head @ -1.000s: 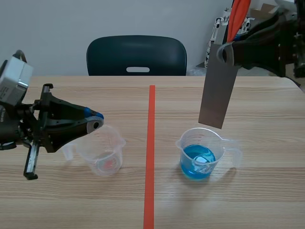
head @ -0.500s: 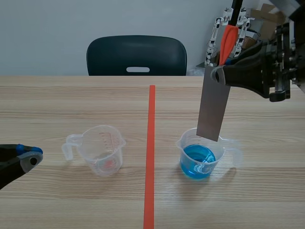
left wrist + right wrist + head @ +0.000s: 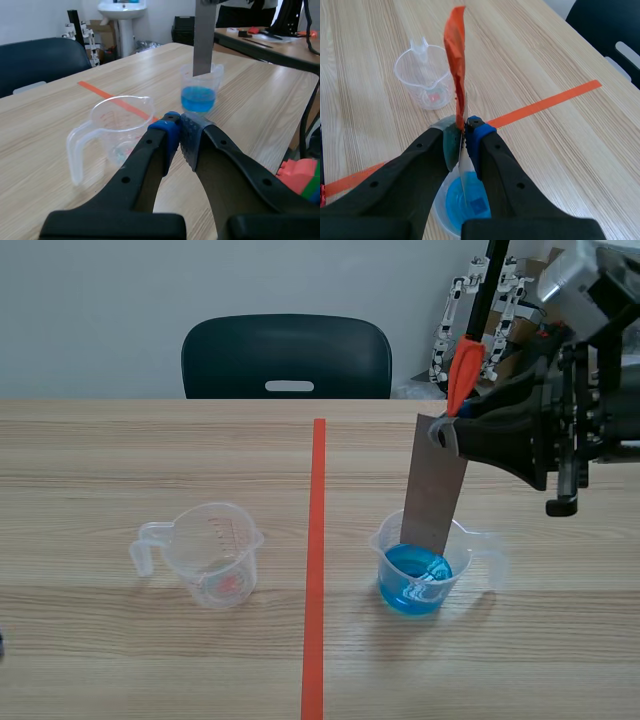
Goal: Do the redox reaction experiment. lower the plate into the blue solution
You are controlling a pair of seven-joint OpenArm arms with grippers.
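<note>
One flat grey metal plate (image 3: 435, 490) hangs upright over the tabletop (image 3: 150, 460), its lower edge inside the rim of the clear plastic measuring cup of blue solution (image 3: 418, 578); whether it meets the liquid is unclear. The right gripper (image 3: 443, 432) pinches the plate's top end, with an orange strip (image 3: 462, 370) standing up from it. Across the orange-red tape line (image 3: 318, 540) sits a second clear measuring cup (image 3: 212, 558). The left gripper (image 3: 176, 122), fingers pressed together on nothing, points toward that cup.

Bright, even indoor light, soft faint shadow on the table (image 3: 150, 660) beside the beaker (image 3: 415, 585)
</note>
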